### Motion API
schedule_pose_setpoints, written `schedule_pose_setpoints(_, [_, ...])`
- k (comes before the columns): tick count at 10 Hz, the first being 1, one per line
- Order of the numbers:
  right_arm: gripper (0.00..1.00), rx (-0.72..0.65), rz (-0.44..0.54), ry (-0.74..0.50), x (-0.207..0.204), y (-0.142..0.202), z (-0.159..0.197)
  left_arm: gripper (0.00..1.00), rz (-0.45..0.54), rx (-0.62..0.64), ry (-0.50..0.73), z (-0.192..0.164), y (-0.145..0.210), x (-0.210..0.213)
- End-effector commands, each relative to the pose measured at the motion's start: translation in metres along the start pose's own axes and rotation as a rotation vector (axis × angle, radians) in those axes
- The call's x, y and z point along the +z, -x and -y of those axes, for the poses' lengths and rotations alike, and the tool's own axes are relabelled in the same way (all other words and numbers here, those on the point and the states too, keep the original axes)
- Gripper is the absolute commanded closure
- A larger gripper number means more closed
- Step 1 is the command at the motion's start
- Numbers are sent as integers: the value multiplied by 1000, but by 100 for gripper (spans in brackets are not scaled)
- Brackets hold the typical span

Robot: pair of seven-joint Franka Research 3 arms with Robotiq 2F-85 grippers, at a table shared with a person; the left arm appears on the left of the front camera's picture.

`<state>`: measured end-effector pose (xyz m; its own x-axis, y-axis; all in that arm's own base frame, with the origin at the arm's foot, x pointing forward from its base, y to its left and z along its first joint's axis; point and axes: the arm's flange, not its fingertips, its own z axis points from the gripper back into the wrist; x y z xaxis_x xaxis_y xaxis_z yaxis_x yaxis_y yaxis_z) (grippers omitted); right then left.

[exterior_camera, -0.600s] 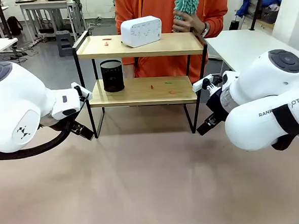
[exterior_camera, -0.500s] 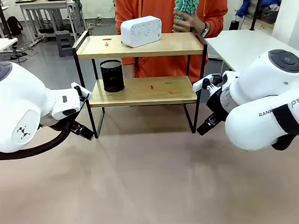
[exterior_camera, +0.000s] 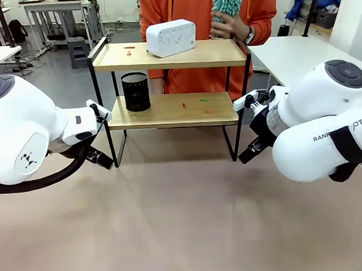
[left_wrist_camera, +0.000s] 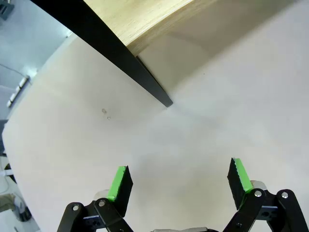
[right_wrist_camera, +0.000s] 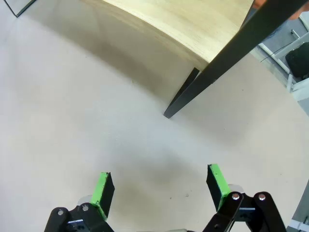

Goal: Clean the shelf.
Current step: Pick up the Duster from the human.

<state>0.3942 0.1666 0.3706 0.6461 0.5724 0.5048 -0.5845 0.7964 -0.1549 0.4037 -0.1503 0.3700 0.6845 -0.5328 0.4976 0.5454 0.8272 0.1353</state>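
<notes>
Front view first: where did the shelf [exterior_camera: 167, 112] stand?

— On the tabletop [exterior_camera: 174, 222], toward its far side and about in the middle, between the two white arms. A person in orange stood just behind it.

What lay on it?

— On the top board, a white box [exterior_camera: 171, 38] with small markings on its face, and a small red scrap [exterior_camera: 128, 51] to its left. On the lower board, a black mesh cup [exterior_camera: 135, 91] near the left end, and a few red, green and orange scraps [exterior_camera: 209, 111] scattered toward the right.

And the person?

— The person's hand [exterior_camera: 231, 27] held a fluffy teal duster [exterior_camera: 227, 0] upright, behind the right end of the top board.

How were the robot's own hands?

— The left hand [left_wrist_camera: 178, 176] was spread wide and held nothing. In the left wrist view its green pads [left_wrist_camera: 118, 183] hung over bare tabletop, short of one black leg [left_wrist_camera: 116, 50] of the shelf. The right hand [right_wrist_camera: 161, 186] was spread just as wide and was also empty, over the tabletop near another leg [right_wrist_camera: 212, 72]. Neither hand touched the shelf.
</notes>
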Motion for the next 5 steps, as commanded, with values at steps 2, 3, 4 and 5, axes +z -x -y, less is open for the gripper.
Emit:
schedule_pose_setpoints(2, [0, -1, 0, 0, 0, 0, 0, 0, 0, -1, 0, 0, 0, 0])
schedule_pose_setpoints(3, [0, -1, 0, 0, 0, 0, 0, 0, 0, -1, 0, 0, 0, 0])
schedule_pose_setpoints(4, [0, -1, 0, 0, 0, 0, 0, 0, 0, -1, 0, 0, 0, 0])
schedule_pose_setpoints(5, [0, 0, 0, 0, 0, 0, 0, 0, 0, -1, 0, 0, 0, 0])
